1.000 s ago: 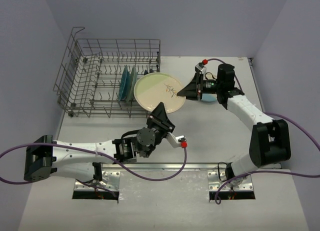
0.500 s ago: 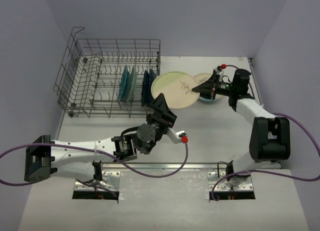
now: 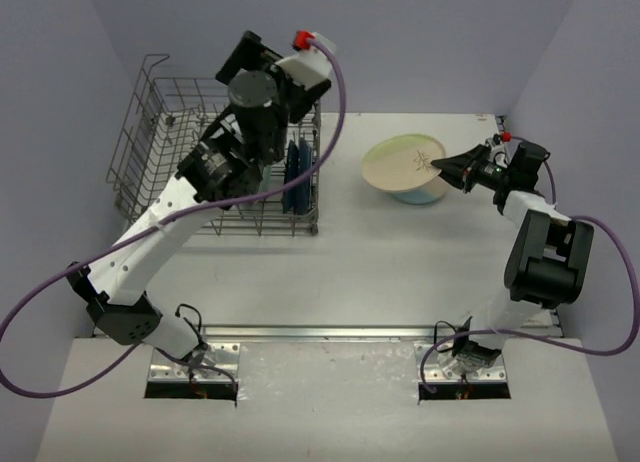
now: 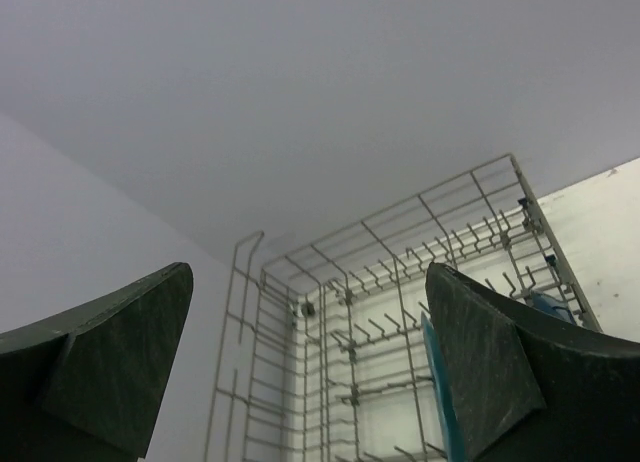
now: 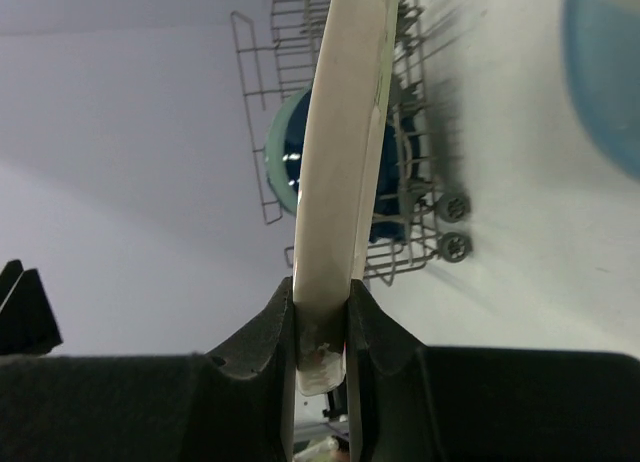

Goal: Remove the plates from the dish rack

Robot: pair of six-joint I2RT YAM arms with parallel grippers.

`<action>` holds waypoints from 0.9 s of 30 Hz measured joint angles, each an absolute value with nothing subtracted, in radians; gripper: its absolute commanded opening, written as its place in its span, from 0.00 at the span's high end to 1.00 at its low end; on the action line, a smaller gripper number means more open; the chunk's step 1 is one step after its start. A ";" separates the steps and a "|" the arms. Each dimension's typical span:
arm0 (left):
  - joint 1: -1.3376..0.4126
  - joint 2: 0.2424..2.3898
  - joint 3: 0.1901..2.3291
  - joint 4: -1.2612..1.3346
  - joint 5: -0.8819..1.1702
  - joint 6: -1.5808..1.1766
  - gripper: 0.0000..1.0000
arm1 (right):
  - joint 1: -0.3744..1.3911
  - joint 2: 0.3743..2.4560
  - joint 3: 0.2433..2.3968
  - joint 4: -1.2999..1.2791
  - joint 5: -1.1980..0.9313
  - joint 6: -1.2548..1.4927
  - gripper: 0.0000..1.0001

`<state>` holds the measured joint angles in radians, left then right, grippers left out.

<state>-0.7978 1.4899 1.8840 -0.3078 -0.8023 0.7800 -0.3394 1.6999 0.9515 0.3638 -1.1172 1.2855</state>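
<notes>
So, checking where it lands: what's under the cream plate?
The rim of a pale blue plate shows beneath the cream plate, held by the right end effector. Part of another cream plate, lying on the pale blue one, shows under it too.

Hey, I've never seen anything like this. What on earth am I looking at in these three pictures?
Two robot arms are bolted to a white table. The wide picture looks down from above; the other two come from a camera on each wrist. On the table stands a wire dish rack with dark blue plates upright in it. The left claw is wide open, holding nothing, raised over the rack. The right claw pinches the rim of a cream plate over a pale blue dish.
</notes>
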 measured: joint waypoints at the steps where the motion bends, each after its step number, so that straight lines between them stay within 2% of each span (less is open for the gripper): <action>1: -0.767 1.491 1.914 -0.367 -0.791 0.707 0.00 | -0.347 1.715 0.971 0.315 -1.095 1.244 1.00; 5: -0.671 1.468 1.934 -0.536 -0.734 0.516 0.00 | -0.369 1.769 1.032 0.181 -0.993 1.111 1.00; 10: -0.591 1.463 1.917 -0.652 -0.666 0.406 0.00 | -0.374 1.836 1.085 0.112 -0.897 1.033 1.00; 20: -0.364 1.352 1.787 -0.770 -0.458 0.246 0.00 | -0.373 1.950 1.190 0.080 -0.847 0.955 1.00; 27: -0.309 1.284 1.713 -0.803 -0.370 0.196 0.00 | -0.373 2.010 1.254 0.031 -0.826 0.877 0.99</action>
<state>-0.3085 1.2841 1.7134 -0.8034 -0.3696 0.1964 -0.3729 2.0105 1.2539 0.0307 -0.8261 0.8767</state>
